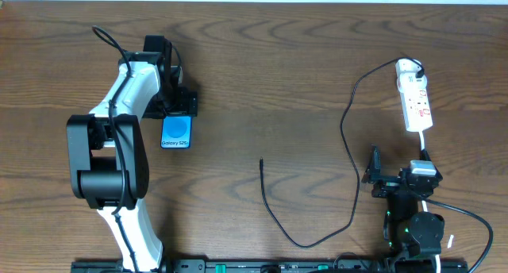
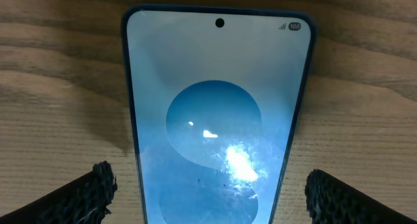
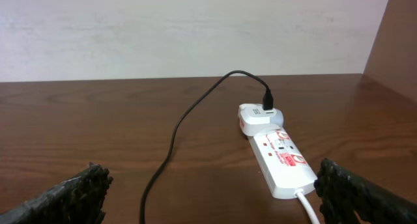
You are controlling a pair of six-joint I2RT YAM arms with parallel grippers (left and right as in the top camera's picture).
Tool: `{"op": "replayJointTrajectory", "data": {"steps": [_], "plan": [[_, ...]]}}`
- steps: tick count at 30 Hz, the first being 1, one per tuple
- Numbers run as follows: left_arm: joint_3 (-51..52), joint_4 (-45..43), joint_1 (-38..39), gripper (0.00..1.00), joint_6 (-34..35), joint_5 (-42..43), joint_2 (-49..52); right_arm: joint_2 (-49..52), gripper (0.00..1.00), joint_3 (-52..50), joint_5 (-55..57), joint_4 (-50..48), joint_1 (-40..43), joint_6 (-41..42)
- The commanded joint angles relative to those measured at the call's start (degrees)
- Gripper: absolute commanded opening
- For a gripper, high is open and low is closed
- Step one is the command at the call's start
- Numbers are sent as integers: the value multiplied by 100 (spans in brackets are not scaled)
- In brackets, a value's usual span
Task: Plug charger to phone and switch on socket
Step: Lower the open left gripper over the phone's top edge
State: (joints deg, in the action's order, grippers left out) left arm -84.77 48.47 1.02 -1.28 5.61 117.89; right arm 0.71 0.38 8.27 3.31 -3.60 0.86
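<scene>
The left gripper (image 2: 215, 195) hangs over the phone (image 1: 175, 132), which lies flat at the left of the table, jaws wide apart on either side of it. The phone looks slim and smooth and would likely slide, so its long edges are the place to steady it. In the middle, the charger (image 1: 344, 130) is thin and limp; best pinched just behind its plug tip (image 1: 262, 163). At the right lies the socket (image 1: 414, 98), with the right gripper (image 3: 215, 191) near it, jaws spread and empty

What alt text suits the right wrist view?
A narrow white power strip lies on a wooden table, a white adapter plugged into its far end; a thin black cable trails left. The right end effector is open.
</scene>
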Motion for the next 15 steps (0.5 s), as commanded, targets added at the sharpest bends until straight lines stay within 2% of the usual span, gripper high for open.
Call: {"op": "replayJointTrajectory", "data": {"steps": [1, 15], "plan": [[24, 0, -7, 95, 50, -92, 79, -44, 99, -7, 35, 24, 17, 61], [24, 4, -2, 95, 52, -66, 223, -44, 99, -7, 35, 24, 17, 61]]}}
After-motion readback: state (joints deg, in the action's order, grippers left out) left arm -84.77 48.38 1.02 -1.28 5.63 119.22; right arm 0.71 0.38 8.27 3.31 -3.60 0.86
